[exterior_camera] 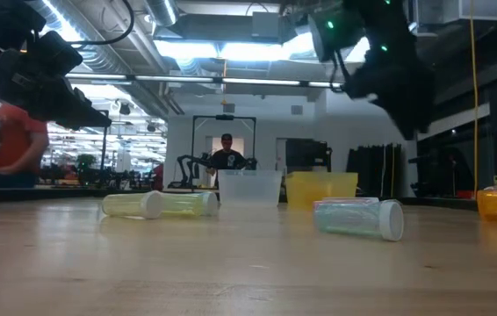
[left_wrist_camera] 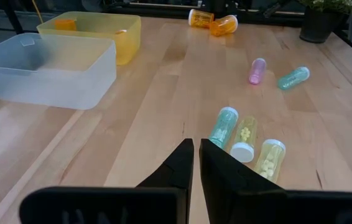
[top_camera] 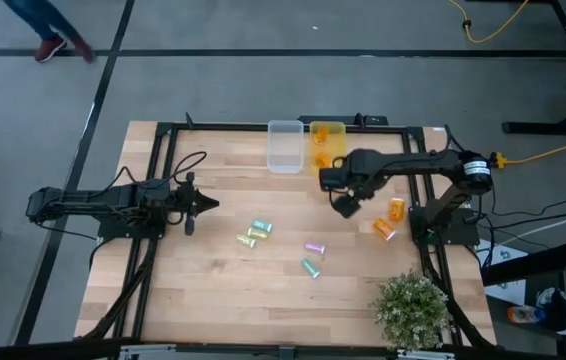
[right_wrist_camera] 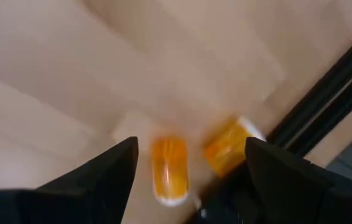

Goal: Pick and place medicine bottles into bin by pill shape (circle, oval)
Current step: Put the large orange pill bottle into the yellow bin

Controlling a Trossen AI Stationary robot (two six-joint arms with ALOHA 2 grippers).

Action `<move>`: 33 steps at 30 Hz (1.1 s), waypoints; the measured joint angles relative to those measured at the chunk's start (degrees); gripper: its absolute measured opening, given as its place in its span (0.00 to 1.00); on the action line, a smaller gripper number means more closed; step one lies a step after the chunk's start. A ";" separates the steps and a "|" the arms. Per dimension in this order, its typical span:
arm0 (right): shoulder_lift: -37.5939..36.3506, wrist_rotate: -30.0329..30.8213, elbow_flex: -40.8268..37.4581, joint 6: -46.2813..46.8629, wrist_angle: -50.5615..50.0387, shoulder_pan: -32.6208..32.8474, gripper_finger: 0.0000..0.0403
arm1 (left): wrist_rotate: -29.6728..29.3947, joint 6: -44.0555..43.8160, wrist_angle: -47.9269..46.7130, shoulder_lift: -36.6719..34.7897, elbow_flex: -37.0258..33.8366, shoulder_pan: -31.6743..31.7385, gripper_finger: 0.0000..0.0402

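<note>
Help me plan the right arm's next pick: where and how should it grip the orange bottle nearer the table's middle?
Grip that orange bottle across the middle of its round body, coming from straight above. It lies on its side, apart from the other orange bottle, so open fingers should fit either side. The right gripper is open, up off the table beside both.

At the bench's (top_camera: 213, 290) far edge 2 bins (top_camera: 285, 146) stand side by side and touching, and 2 bottles lie in the right-hand one. The right end effector (top_camera: 344, 206) hangs just in front of that bin with its fingers spread wide, 2 bottles (top_camera: 390, 220) lying to its right near the bench's right edge; a potted plant (top_camera: 412, 310) sits at the front right corner. Mid-bench, 3 bottles (top_camera: 255, 233) lie clustered (touching one another), 2 more (top_camera: 312, 257) lie to their right, and the left end effector (top_camera: 203, 206) rests left of the cluster, fingers together.
</note>
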 joint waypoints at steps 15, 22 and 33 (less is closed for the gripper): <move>0.00 -16.11 -15.20 4.53 1.43 6.11 0.74 | 0.01 0.00 0.02 -0.02 0.01 0.00 0.06; 0.00 -17.47 -19.48 4.50 10.36 8.06 0.74 | 0.00 0.00 0.02 0.00 0.00 0.00 0.06; 0.13 -12.26 -24.20 11.25 16.57 9.92 0.74 | 0.01 -0.02 0.02 -0.02 0.00 0.00 0.06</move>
